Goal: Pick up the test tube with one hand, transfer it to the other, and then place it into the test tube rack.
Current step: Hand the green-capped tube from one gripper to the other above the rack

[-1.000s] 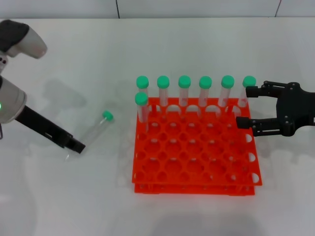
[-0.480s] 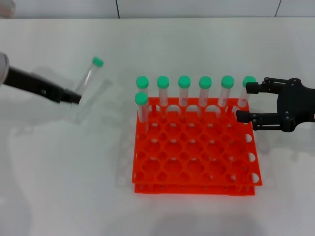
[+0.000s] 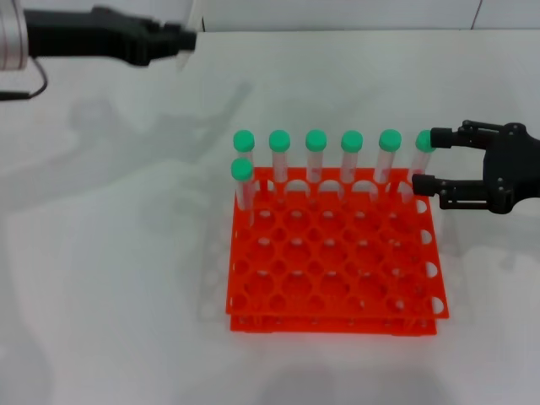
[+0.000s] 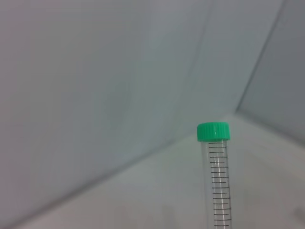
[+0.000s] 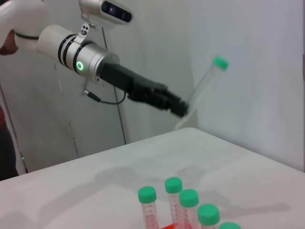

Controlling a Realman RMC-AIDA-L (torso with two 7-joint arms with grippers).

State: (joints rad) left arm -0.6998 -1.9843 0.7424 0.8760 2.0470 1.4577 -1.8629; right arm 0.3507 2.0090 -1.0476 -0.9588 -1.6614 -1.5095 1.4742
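My left gripper (image 3: 187, 39), on the silver arm with the green ring (image 5: 79, 66), is raised high over the table's far left. It is shut on the lower part of the test tube (image 5: 202, 87), which tilts with its green cap (image 5: 220, 62) uppermost. The left wrist view shows the tube's cap and graduation marks (image 4: 217, 181). The tube hardly shows in the head view. My right gripper (image 3: 426, 160) is open and empty, level with the far right corner of the orange test tube rack (image 3: 333, 270).
Several green-capped tubes (image 3: 315, 156) stand in the rack's back row, and one more (image 3: 242, 181) stands in the second row at the left. They also show in the right wrist view (image 5: 174, 191). The rack stands on a white table (image 3: 110, 278).
My left gripper has picked the tube up off the table left of the rack and carried it up and away from me. My right gripper has barely moved.
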